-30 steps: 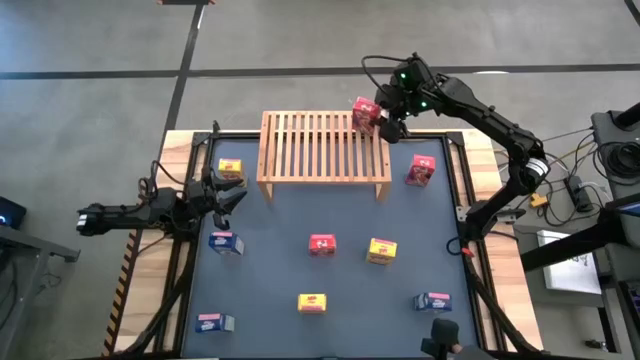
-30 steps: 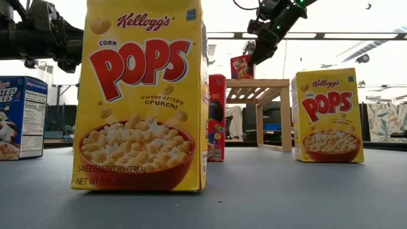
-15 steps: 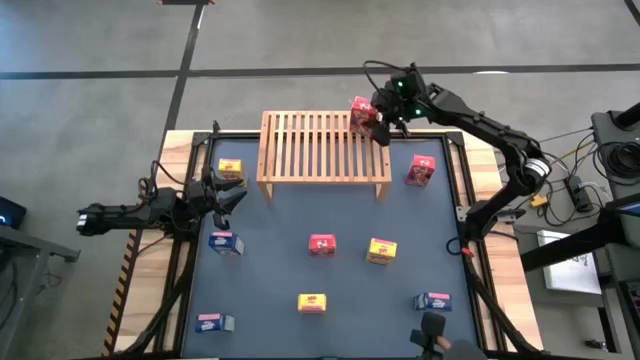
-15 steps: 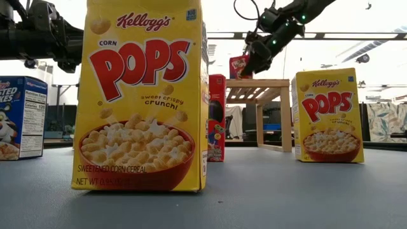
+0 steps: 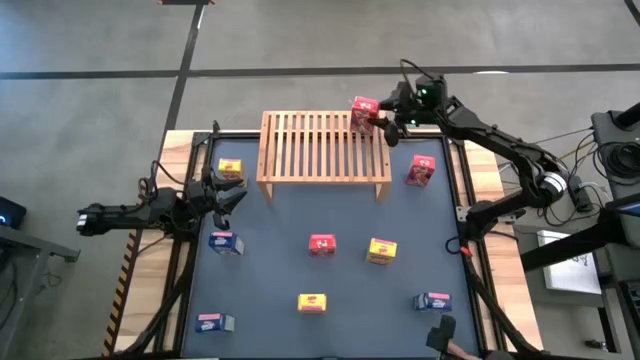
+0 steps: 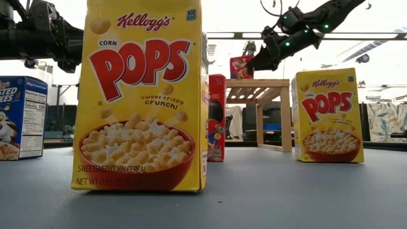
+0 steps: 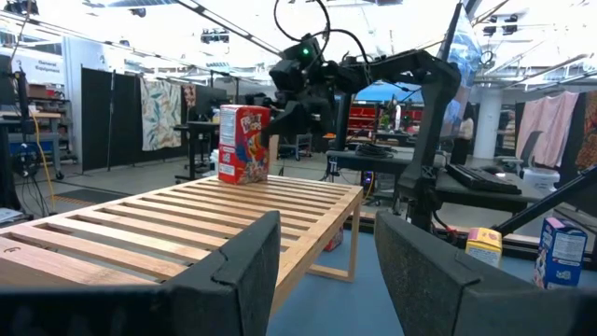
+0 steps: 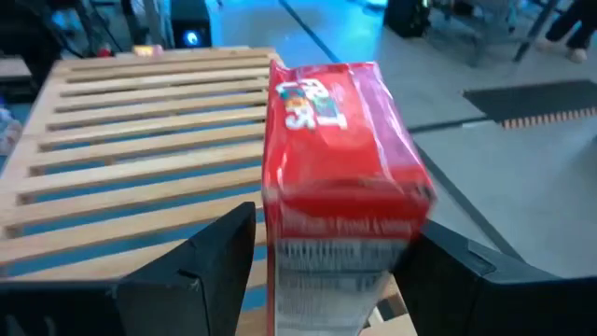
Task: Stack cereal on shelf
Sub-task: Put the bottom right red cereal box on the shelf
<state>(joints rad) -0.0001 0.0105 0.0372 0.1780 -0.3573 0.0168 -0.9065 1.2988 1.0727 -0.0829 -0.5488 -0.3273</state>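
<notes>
Right tool (image 5: pixel 386 119) beside upright red cereal box (image 5: pixel 364 112) on shelf (image 5: pixel 322 147).

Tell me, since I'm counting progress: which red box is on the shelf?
The red box at the shelf's far right corner, by the right gripper. The other two red boxes stand on the table.

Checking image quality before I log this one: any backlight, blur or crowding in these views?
Low view: bright room backlights the scene, and the near yellow box fills much of the frame. Right wrist view: the red box is close and blurred. High view: evenly lit, shelf clear.
</notes>
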